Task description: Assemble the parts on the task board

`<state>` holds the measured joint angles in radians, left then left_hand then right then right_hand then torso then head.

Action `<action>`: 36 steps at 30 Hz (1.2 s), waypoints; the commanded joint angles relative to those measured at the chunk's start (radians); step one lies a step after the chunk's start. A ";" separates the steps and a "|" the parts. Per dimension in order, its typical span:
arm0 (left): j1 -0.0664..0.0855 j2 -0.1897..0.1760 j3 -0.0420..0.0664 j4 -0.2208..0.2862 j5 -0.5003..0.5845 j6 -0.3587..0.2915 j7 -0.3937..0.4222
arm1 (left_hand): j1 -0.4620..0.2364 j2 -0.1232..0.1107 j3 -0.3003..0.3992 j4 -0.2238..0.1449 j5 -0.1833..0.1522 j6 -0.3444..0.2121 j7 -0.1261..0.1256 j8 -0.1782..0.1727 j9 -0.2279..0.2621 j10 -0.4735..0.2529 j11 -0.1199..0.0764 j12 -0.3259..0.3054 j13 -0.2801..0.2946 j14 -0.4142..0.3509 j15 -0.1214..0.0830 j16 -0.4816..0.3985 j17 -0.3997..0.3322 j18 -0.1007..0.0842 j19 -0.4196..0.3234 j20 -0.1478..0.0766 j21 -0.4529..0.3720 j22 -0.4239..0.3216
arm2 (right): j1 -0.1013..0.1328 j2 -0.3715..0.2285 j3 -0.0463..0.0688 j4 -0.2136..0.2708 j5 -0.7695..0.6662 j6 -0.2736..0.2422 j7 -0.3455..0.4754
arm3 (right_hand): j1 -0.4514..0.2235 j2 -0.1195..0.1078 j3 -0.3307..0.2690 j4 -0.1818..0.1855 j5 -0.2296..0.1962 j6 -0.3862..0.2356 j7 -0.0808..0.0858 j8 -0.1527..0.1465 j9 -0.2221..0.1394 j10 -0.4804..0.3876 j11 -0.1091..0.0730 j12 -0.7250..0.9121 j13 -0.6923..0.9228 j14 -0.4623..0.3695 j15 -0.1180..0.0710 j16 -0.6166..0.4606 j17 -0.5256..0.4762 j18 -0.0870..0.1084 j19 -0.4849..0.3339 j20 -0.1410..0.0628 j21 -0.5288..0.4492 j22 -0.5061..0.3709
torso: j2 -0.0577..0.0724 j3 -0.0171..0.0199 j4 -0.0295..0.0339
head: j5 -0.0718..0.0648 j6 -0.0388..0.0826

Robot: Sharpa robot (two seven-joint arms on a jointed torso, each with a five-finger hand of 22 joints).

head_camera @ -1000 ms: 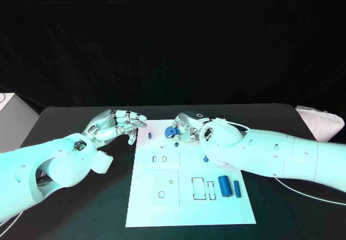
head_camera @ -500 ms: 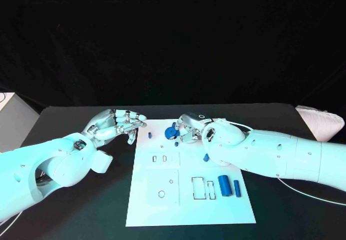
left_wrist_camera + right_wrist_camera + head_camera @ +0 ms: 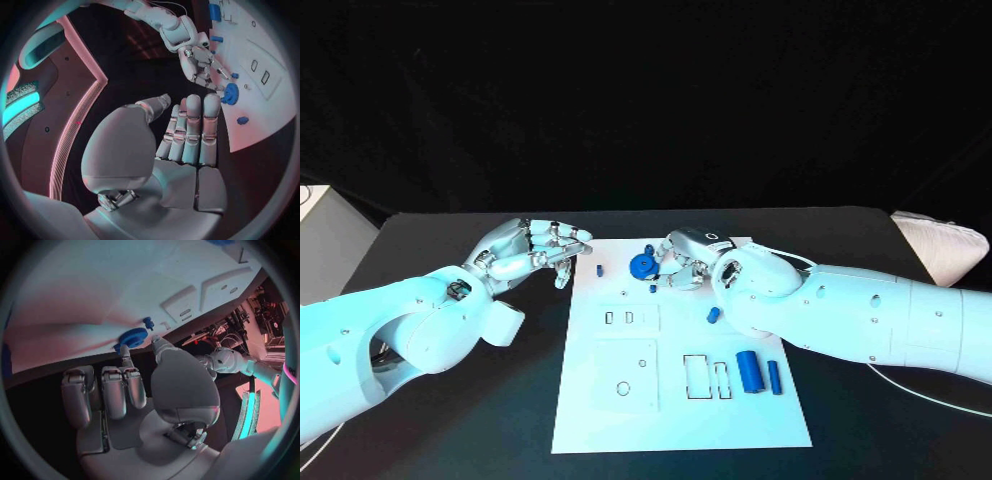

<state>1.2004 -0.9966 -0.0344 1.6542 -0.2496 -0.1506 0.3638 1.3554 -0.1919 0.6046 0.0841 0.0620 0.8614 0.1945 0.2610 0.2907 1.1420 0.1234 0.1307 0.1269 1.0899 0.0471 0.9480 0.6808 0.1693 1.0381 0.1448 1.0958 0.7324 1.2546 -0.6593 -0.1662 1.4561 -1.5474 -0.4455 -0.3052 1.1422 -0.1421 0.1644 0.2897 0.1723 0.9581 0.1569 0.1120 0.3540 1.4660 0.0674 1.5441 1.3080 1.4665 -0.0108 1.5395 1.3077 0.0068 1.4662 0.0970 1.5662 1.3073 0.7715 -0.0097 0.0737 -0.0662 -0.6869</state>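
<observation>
- Black worktop [image 3: 459, 400] under a dark backdrop carries the white task board [image 3: 668, 400] at its middle.
- Left hand [image 3: 531, 250] hangs off the board's far-left corner, at about ten o'clock from the board's centre, fingers curled in together with nothing between them (the left wrist view shows them side by side, bent toward the palm).
- Right hand [image 3: 687, 258] sits over the board's far edge at about twelve o'clock, its fingertips on a round blue gear [image 3: 642, 265]; the right wrist view shows a fingertip and the thumb against the gear's rim [image 3: 131, 336].
- Small blue peg [image 3: 599, 269] stands just at nine o'clock of the gear.
- Another small blue part [image 3: 713, 315] lies beside the right forearm.
- Two blue cylinders lie at about four o'clock on the board: a thick one [image 3: 750, 371] and a thin one [image 3: 773, 376], side by side, next to empty rectangular slots [image 3: 695, 376].
</observation>
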 commanded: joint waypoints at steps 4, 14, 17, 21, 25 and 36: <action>0.001 0.001 0.001 -0.004 -0.002 0.012 0.007 | 0.002 0.003 0.008 -0.001 -0.002 -0.007 0.002 0.002 0.002 -0.006 0.001 -0.006 0.001 -0.001 0.003 -0.004 0.002 -0.006 -0.010 0.000 0.006 0.002 | 0.010 -0.077 0.007 0.065 0.069 -0.126 0.087 | 0.043 0.001 0.027 -0.003 0.007 0.003 -0.005 -0.005 -0.001 0.083 0.002 -0.002 0.239 0.081 0.004 -0.005 0.158 -0.007 0.105 0.001 0.005 0.263 | -0.003 0.0002 -0.0029 | -0.002 0.009; 0.000 -0.003 0.000 -0.008 -0.002 0.013 0.011 | -0.007 0.001 0.020 -0.010 -0.002 -0.010 0.005 0.001 0.004 -0.009 0.004 -0.008 0.002 -0.028 0.006 -0.033 -0.007 0.014 -0.101 0.003 -0.061 -0.107 | 0.030 -0.244 0.010 0.110 0.368 -0.104 0.375 | 0.201 -0.040 0.058 -0.036 -0.042 -0.008 0.002 -0.021 -0.005 0.056 0.007 -0.035 0.213 0.079 0.009 -0.009 0.154 -0.006 0.104 0.005 0.003 0.262 | -0.007 0.0045 -0.0165 | -0.009 0.020; 0.000 -0.003 0.000 -0.009 -0.002 0.015 0.012 | -0.007 0.001 0.020 -0.010 -0.002 -0.010 0.005 0.001 0.004 -0.009 0.004 -0.008 0.002 -0.028 0.006 -0.033 -0.007 0.014 -0.101 0.003 -0.061 -0.107 | 0.032 -0.292 0.010 0.098 0.403 -0.081 0.423 | 0.232 -0.052 0.056 -0.047 -0.040 -0.010 0.004 -0.025 -0.005 0.052 0.008 -0.040 0.210 0.080 0.010 -0.007 0.162 -0.006 0.103 0.006 0.001 0.261 | -0.007 0.0059 -0.0184 | -0.011 0.021; 0.000 -0.001 0.000 -0.010 -0.002 0.018 0.012 | -0.007 0.000 0.020 -0.010 -0.002 -0.010 0.005 0.001 0.004 -0.009 0.004 -0.008 0.002 -0.029 0.006 -0.034 -0.008 0.015 -0.103 0.004 -0.062 -0.109 | 0.031 -0.334 0.009 0.056 0.414 -0.060 0.463 | 0.265 -0.063 0.053 -0.059 -0.040 -0.015 0.004 -0.029 -0.007 0.049 0.009 -0.044 0.207 0.082 0.010 -0.005 0.169 -0.006 0.103 0.006 0.002 0.261 | -0.008 0.0052 -0.0196 | -0.020 0.021; -0.001 0.001 0.000 -0.013 -0.002 0.021 0.012 | -0.007 0.000 0.020 -0.010 -0.002 -0.010 0.005 0.001 0.004 -0.009 0.004 -0.008 0.002 -0.029 0.006 -0.034 -0.008 0.015 -0.103 0.004 -0.062 -0.109 | 0.024 -0.351 0.008 0.017 0.397 -0.051 0.486 | 0.282 -0.074 0.042 -0.063 -0.041 -0.027 0.004 -0.037 -0.009 0.041 0.010 -0.054 0.199 0.083 0.012 -0.003 0.175 -0.005 0.100 0.007 -0.004 0.257 | -0.008 0.0093 -0.0210 | -0.019 0.021; -0.002 0.005 -0.001 -0.023 -0.007 0.027 0.012 | -0.007 0.000 0.020 -0.010 -0.002 -0.010 0.005 0.001 0.004 -0.009 0.004 -0.008 0.002 -0.029 0.006 -0.034 -0.008 0.015 -0.103 0.004 -0.062 -0.109 | -0.003 -0.331 0.007 -0.067 0.347 -0.049 0.489 | 0.330 -0.075 -0.028 -0.029 -0.054 -0.078 0.012 -0.047 -0.019 0.027 0.016 -0.070 0.187 0.085 0.019 0.001 0.188 -0.004 0.099 0.013 -0.006 0.255 | -0.006 0.0089 -0.0174 | -0.020 0.014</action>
<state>1.1987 -0.9932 -0.0354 1.6308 -0.2511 -0.1450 0.3654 1.3554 -0.1919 0.6198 0.0745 0.0620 0.8577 0.1982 0.2610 0.2928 1.1384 0.1270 0.1271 0.1279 1.0681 0.0538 0.9197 0.6740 0.1693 0.9451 0.1483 1.0368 0.6242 1.2557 -0.9946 -0.1588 1.3961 -1.1751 -0.5160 0.1572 1.4623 -0.2172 0.1407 0.2633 0.1220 0.8877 0.1694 0.0681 0.3360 1.4660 0.0746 1.4788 1.3075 1.4663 0.0035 1.5357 1.3075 0.0067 1.4662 0.1042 1.5621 1.3078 0.7652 0.0005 0.0549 -0.0865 -0.6716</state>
